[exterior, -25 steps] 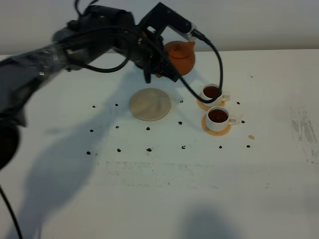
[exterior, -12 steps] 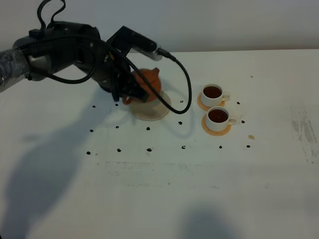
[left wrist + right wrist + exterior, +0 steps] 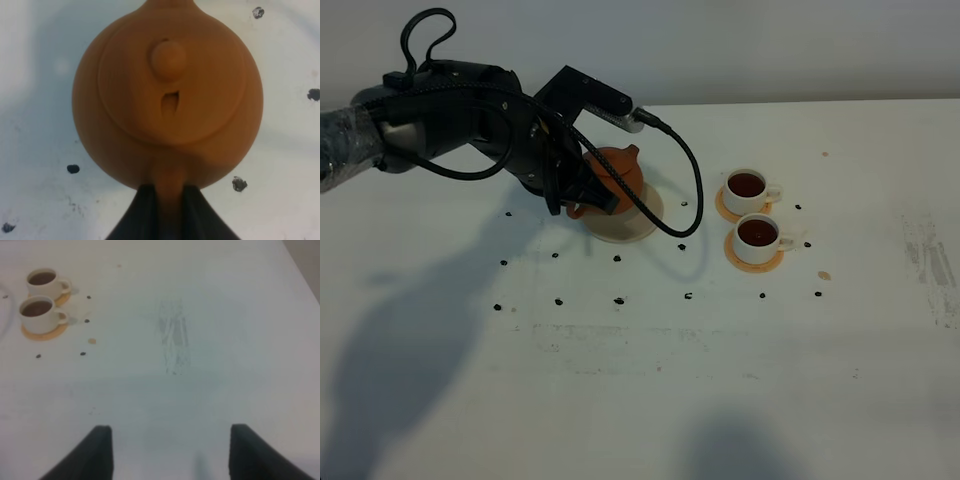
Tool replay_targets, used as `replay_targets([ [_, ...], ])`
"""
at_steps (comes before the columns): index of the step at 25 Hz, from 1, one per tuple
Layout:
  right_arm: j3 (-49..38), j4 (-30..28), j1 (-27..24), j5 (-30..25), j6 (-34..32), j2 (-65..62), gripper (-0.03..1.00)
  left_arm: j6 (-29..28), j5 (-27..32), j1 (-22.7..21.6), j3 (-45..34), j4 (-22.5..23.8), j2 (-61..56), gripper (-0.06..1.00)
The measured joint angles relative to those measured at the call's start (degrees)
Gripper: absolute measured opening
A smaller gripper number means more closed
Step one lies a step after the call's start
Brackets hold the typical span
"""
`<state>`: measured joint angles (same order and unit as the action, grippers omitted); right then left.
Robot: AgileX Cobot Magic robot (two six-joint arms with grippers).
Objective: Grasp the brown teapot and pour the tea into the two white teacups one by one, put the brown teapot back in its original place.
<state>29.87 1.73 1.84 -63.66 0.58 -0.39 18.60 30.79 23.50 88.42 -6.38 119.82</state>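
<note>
The left claw [image 3: 169, 192] is pinching the handle of the brown teapot [image 3: 612, 176]. The pot sits over the round beige saucer [image 3: 645, 218], toward the far edge of the counter [image 3: 650, 400]. I cannot tell if the pot is resting on the saucer or just above it.

The two white teacups [image 3: 750, 210] stand on their orange coasters, near the saucer on the side toward the right arm. Both are full of dark tea.

The right claw [image 3: 170, 450] is spread wide and holds nothing.

If the claw lets go too high, the pot could drop, bump the saucer and tip. If it pulls away crooked, it could drag the handle and slide the pot off the saucer.
</note>
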Motion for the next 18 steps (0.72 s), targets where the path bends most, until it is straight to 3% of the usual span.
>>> replay_targets([
  [18,0.00,0.00,0.00,0.00,0.00,0.00,0.49,0.01,-1.93,0.46,-0.02,-0.19,3.25,0.09],
])
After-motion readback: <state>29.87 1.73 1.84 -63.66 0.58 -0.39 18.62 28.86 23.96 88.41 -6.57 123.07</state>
